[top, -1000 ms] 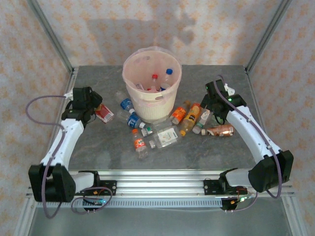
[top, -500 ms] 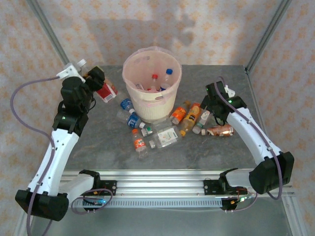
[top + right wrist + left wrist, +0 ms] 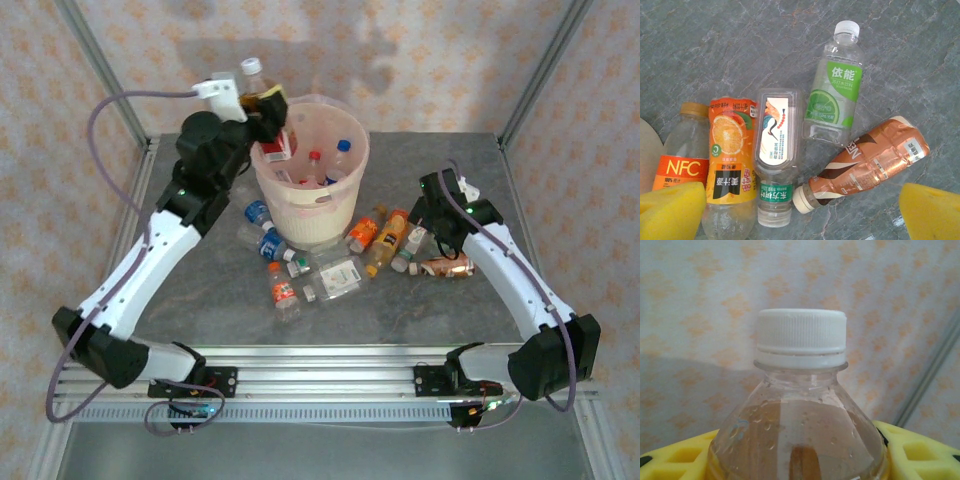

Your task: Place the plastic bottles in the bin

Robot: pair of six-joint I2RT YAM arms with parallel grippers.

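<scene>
My left gripper [image 3: 268, 115] is shut on a clear plastic bottle [image 3: 255, 82] with a white cap and a red label, held upright over the left rim of the cream bin [image 3: 300, 218]. In the left wrist view the bottle's neck and cap [image 3: 801, 335] rise between my yellow fingers [image 3: 920, 452]. The bin holds a few bottles [image 3: 318, 165]. My right gripper [image 3: 428, 215] hovers open above a cluster of lying bottles: an NFC one [image 3: 682, 160], an orange-label one [image 3: 730, 155], a clear one [image 3: 774, 145], a lime-label one [image 3: 835, 85] and a copper one [image 3: 870, 160]. Its jaws [image 3: 800, 212] stand wide apart.
More bottles lie in front of the bin: two with blue labels [image 3: 265, 230], one with an orange cap [image 3: 284, 295] and a clear flat one [image 3: 335, 275]. Metal frame posts [image 3: 100, 70] stand at the back corners. The grey tabletop [image 3: 200, 290] ends at a rail in front.
My left arm has lifted the red-label bottle from the table's left side and swung it up and right to the bin's rim. The right arm has barely moved.
</scene>
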